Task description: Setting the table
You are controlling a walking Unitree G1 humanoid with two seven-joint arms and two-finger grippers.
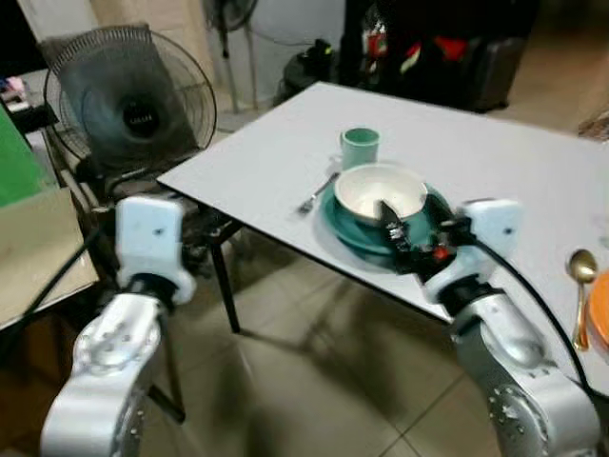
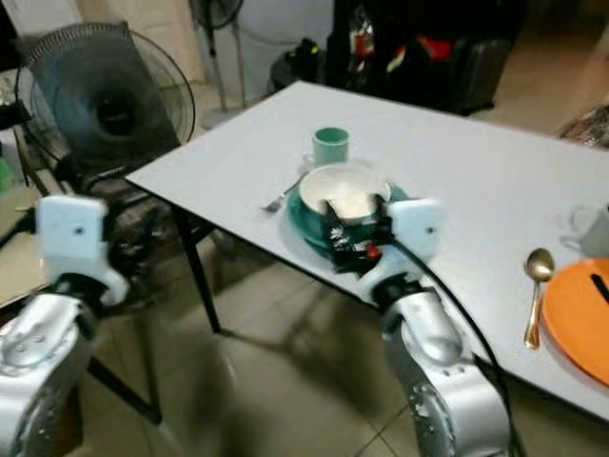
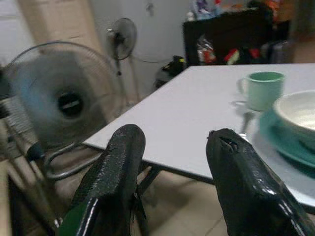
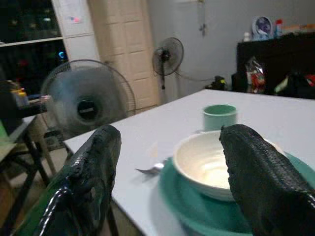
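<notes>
White tabletop runs away from the robot, its near edge just under the right gripper, whose two black fingers stand wide apart with nothing between them, hovering at the near rim of the teal plate. On that plate sits a cream bowl; its inside looks bare, though glare makes it hard to be sure. A fork lies on the table just beside the plate, on its left. Just beyond the bowl stands a green mug; its contents cannot be seen. Off to the right, well apart from the plate, a gold spoon lies beside an orange plate. The left gripper is held off the table's left edge, fingers spread and holding nothing. Farther left stands a fan, with a second fan and a dark cabinet at the back wall.
</notes>
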